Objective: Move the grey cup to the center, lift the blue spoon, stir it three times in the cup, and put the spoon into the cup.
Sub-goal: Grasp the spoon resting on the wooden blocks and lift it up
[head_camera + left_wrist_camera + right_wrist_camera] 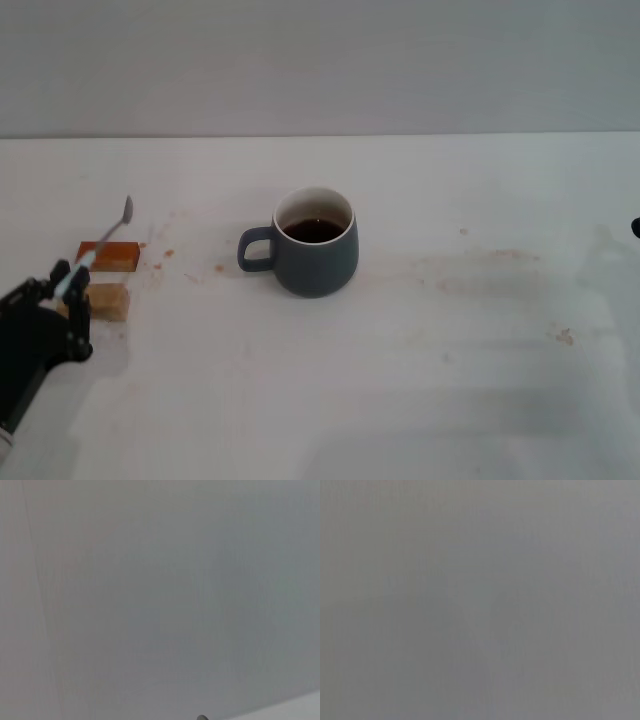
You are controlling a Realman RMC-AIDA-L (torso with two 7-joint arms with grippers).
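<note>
The grey cup (316,243) stands upright near the middle of the white table (420,380), handle to the left, with dark brown liquid inside. My left gripper (66,288) is at the left edge of the head view, shut on the pale blue handle of the blue spoon (102,244). The spoon is held above the table, tilted, with its metal bowl pointing up and away. It is well left of the cup. The spoon's tip barely shows in the left wrist view (201,718). Only a dark bit of the right arm (635,228) shows at the right edge.
An orange-brown block (112,256) and a tan block (107,301) lie on the table just beside my left gripper. Faint brown stains (480,265) mark the tabletop right of the cup. The right wrist view shows only plain grey.
</note>
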